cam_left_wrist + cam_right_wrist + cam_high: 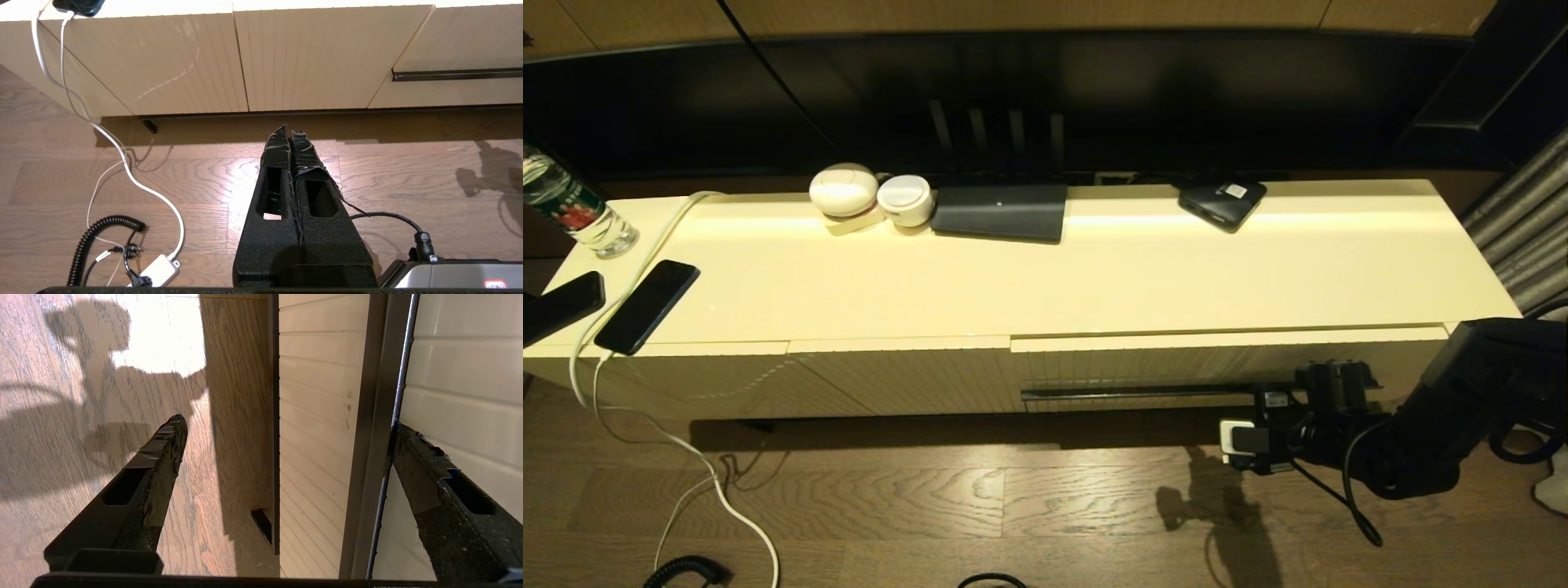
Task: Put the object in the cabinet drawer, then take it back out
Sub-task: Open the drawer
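The clear label-free bottle is not in any view. The cabinet drawer (1225, 359) is the ribbed cream front at the cabinet's right, and it looks closed, with its dark handle strip (1143, 393) along the lower edge. My right gripper (1278, 406) is at the strip's right end, turned sideways and open. In the right wrist view the right gripper (288, 424) has one finger (412, 465) against the handle strip (378, 416), the other over the floor. My left gripper (290, 131) hangs shut and empty above the floor, facing the plain ribbed panels left of the drawer (470, 41).
A bottle with a green-red label (572, 208) stands at the cabinet top's left end. Also on top are a phone (645, 306) on a white cable (645, 245), two white round devices (843, 189), a dark flat box (1001, 212) and a small black box (1221, 202). Cables lie on the wooden floor (122, 163).
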